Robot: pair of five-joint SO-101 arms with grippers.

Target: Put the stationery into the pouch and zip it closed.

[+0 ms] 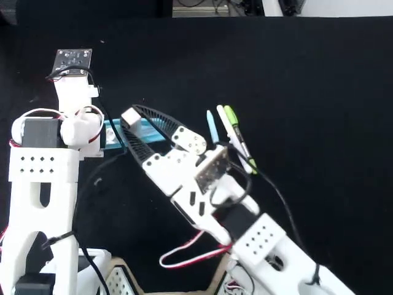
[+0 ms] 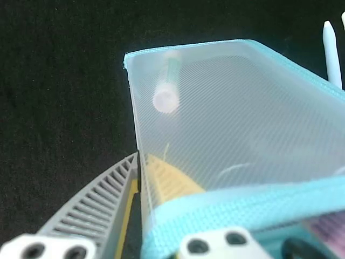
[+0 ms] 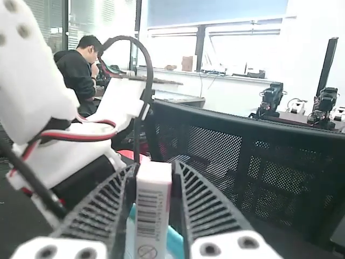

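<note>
High view: even light from above. Black desk [image 1: 319, 92] swallows it, reads flat and dark. White arms [image 1: 37, 184] bright, near washed out. Room strip [image 1: 344, 7] at top edge blown out.
Left wrist view: pouch [image 2: 232, 118] glows milky, light passing through its skin; desk around it near black.
Right wrist view: strong daylight from windows [image 3: 226, 38] behind, wall [image 3: 307, 32] blown white. Right hand [image 3: 153, 170] backlit, eraser [image 3: 153, 216] in its grip shaded.
</note>
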